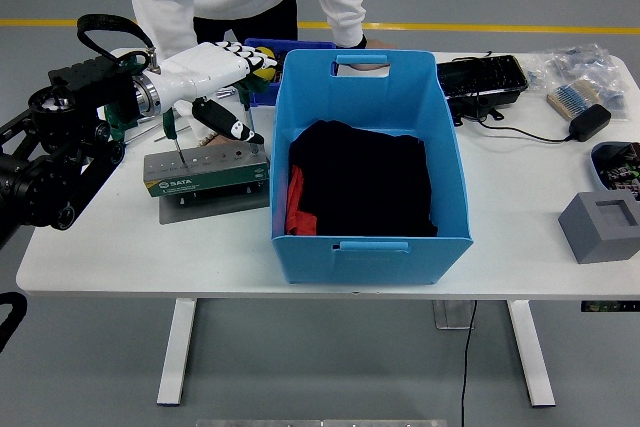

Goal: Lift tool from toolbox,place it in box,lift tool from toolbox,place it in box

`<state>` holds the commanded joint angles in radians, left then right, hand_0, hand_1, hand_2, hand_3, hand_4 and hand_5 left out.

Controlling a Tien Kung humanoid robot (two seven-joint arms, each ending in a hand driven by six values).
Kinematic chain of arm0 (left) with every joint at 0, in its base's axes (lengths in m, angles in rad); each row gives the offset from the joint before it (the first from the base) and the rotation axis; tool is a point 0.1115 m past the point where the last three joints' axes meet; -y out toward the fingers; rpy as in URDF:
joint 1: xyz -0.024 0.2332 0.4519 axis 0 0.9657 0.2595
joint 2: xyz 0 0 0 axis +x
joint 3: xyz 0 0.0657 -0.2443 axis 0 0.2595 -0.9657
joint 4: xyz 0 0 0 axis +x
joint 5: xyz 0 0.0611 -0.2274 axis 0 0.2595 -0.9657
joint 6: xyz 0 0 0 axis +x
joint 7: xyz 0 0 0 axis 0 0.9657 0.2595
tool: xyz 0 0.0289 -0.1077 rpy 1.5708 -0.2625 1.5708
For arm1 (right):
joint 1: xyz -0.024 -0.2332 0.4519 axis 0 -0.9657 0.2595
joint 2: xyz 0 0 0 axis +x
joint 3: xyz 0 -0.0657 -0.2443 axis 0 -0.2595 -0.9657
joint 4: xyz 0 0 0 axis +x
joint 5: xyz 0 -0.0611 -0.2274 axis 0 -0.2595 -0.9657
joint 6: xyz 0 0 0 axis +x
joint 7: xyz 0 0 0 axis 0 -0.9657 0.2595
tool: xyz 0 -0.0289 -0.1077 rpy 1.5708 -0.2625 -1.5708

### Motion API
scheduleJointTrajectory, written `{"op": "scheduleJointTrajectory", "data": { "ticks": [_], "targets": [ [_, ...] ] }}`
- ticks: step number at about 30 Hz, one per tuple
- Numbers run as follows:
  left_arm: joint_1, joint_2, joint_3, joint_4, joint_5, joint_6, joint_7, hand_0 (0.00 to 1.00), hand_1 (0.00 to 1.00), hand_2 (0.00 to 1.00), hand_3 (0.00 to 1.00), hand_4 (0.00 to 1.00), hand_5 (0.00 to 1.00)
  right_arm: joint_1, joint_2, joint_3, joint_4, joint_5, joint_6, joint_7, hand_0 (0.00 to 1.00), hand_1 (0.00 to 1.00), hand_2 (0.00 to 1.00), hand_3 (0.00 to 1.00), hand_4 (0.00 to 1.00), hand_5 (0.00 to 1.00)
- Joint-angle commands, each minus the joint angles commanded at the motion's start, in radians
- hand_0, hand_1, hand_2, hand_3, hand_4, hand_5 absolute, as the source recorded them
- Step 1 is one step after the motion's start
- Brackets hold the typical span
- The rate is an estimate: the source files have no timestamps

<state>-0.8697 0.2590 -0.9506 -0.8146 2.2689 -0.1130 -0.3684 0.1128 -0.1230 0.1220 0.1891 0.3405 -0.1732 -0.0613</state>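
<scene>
L hand (222,75) over toolbox (206,171), fingers spread, grasping nothing; tool (172,128) stands just below-left of it, blue box (368,169) to its right w/ black cloth (362,177)

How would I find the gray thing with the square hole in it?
Start at the big blue box in the middle of the white table, then look right, toward the table's near right corner. There sits a gray block with a square hollow in its top. It stands alone in front of a dark tray, and nothing else nearby is a plain gray cube.
</scene>
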Motion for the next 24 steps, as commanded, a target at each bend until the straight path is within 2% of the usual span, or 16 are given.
{"op": "scheduleJointTrajectory", "data": {
  "ticks": [4, 5, 6, 10, 11, 16, 17, 22, 23, 24],
  "targets": [
    [-0.015, -0.008, 0.008, 0.042, 0.0, 0.012, 0.016, 0.9, 0.94, 0.934, 0.94, 0.998, 0.581, 0.001, -0.001, 0.0, 0.001, -0.001, -0.001, -0.001, 0.689, 0.693, 0.779, 0.658, 0.865, 0.735],
    [-0.02, -0.01, 0.015, 0.057, 0.0, 0.018, 0.018, 0.869, 0.895, 0.866, 0.872, 0.998, 0.588, 0.0, -0.001, 0.0, 0.001, -0.001, -0.002, -0.001, 0.689, 0.691, 0.778, 0.658, 0.866, 0.733],
    [-0.024, -0.011, 0.021, 0.066, 0.0, 0.023, 0.02, 0.869, 0.895, 0.866, 0.872, 0.998, 0.588, 0.0, -0.001, 0.0, 0.001, -0.001, -0.002, -0.001, 0.689, 0.691, 0.778, 0.658, 0.866, 0.733],
    [-0.05, -0.015, 0.074, 0.108, 0.0, 0.07, 0.018, 0.869, 0.895, 0.866, 0.872, 0.998, 0.588, -0.001, -0.002, 0.018, 0.002, -0.029, -0.004, -0.008, 0.689, 0.691, 0.778, 0.658, 0.866, 0.733],
    [-0.056, -0.015, 0.09, 0.115, 0.0, 0.085, 0.017, 0.759, 0.708, 0.72, 0.756, 0.998, 0.608, -0.002, -0.003, 0.022, 0.003, -0.036, -0.004, -0.01, 0.689, 0.691, 0.777, 0.659, 0.866, 0.734],
    [-0.091, -0.015, 0.177, 0.165, 0.0, 0.174, 0.01, 0.759, 0.708, 0.72, 0.756, 0.998, 0.608, -0.002, -0.005, 0.045, 0.005, -0.075, -0.008, -0.02, 0.689, 0.691, 0.777, 0.659, 0.866, 0.734],
    [-0.094, -0.015, 0.184, 0.17, 0.0, 0.186, 0.009, 0.564, 0.495, 0.504, 0.581, 0.998, 0.62, -0.002, -0.005, 0.047, 0.005, -0.079, -0.008, -0.021, 0.689, 0.691, 0.776, 0.659, 0.866, 0.732],
    [-0.112, -0.019, 0.203, 0.204, 0.0, 0.234, 0.013, 0.564, 0.495, 0.504, 0.581, 0.998, 0.62, -0.001, -0.009, 0.055, 0.007, -0.1, -0.009, -0.026, 0.689, 0.691, 0.776, 0.659, 0.866, 0.732],
    [-0.114, -0.02, 0.204, 0.208, 0.0, 0.24, 0.013, 0.484, 0.388, 0.402, 0.465, 0.998, 0.633, -0.001, -0.01, 0.055, 0.007, -0.1, -0.009, -0.026, 0.688, 0.687, 0.774, 0.657, 0.867, 0.731],
    [-0.115, -0.021, 0.205, 0.216, 0.0, 0.243, 0.011, 0.484, 0.388, 0.402, 0.465, 0.998, 0.633, -0.001, -0.011, 0.055, 0.007, -0.101, -0.01, -0.026, 0.688, 0.687, 0.774, 0.657, 0.867, 0.731]
  ]
}}
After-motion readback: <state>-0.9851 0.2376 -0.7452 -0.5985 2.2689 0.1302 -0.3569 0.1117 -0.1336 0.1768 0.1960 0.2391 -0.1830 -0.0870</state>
